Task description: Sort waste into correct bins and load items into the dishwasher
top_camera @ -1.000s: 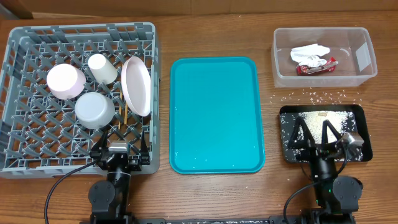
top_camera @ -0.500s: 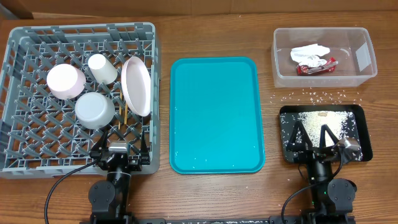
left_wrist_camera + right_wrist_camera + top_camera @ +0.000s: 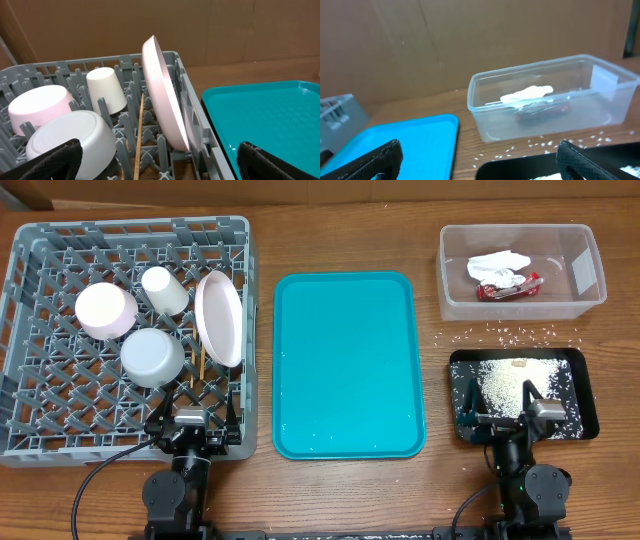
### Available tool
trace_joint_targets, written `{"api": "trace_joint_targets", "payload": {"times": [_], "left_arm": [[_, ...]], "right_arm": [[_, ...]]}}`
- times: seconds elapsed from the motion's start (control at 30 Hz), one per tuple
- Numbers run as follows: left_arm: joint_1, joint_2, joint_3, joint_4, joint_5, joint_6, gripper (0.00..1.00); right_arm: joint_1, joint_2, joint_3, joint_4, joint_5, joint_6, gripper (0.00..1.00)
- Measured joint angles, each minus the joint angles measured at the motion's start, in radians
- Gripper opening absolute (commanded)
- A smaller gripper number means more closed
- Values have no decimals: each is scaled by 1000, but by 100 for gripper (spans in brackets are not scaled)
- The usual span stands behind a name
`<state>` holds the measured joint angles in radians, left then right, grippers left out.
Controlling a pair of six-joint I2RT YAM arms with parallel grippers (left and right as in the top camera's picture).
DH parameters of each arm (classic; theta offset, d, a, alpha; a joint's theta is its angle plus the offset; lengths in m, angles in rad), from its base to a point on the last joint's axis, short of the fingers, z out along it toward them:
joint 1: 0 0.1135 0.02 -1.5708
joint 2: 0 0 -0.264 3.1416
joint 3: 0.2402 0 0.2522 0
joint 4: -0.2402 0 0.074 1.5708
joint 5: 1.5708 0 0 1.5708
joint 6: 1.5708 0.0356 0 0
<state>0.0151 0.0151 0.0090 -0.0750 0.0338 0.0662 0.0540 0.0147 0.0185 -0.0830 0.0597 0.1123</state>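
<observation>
The grey dishwasher rack point(image 3: 40, 300) holds the pink plate point(image 3: 218, 317) on edge, the pink bowl point(image 3: 105, 311), the grey-white bowl point(image 3: 152, 357), the white cup point(image 3: 165, 290) and the chopsticks point(image 3: 201, 365). My left gripper point(image 3: 195, 408) stands open at the rack's near edge, empty; its view shows the plate point(image 3: 162, 95) and a chopstick point(image 3: 138, 140). The napkin point(image 3: 497, 264) and red wrapper point(image 3: 510, 288) lie in the clear tub point(image 3: 590, 275). Rice point(image 3: 510, 380) covers the black tray point(image 3: 575, 360). My right gripper point(image 3: 498, 395) is open and empty over that tray's near side.
Between rack and bins lies a bare teal serving tray point(image 3: 350, 365). Loose rice grains point(image 3: 500, 333) dot the wood between the tub and the black tray, and they show in the right wrist view point(image 3: 545, 144) too. A cardboard wall stands behind the table.
The right gripper has sunk a little and turned straight, away from its leftward slant over the black tray. The left arm has not moved.
</observation>
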Motion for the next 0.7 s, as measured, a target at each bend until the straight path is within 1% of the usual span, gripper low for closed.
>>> {"api": "trace_joint_targets", "payload": {"times": [0.27,0.7], "left_arm": [[0,0,0,0,0,0,100],[0,0,0,0,0,0,100]], "right_arm": [[0,0,0,0,-1,-68,100],[7,0,0,0,-5,-72,100]]}}
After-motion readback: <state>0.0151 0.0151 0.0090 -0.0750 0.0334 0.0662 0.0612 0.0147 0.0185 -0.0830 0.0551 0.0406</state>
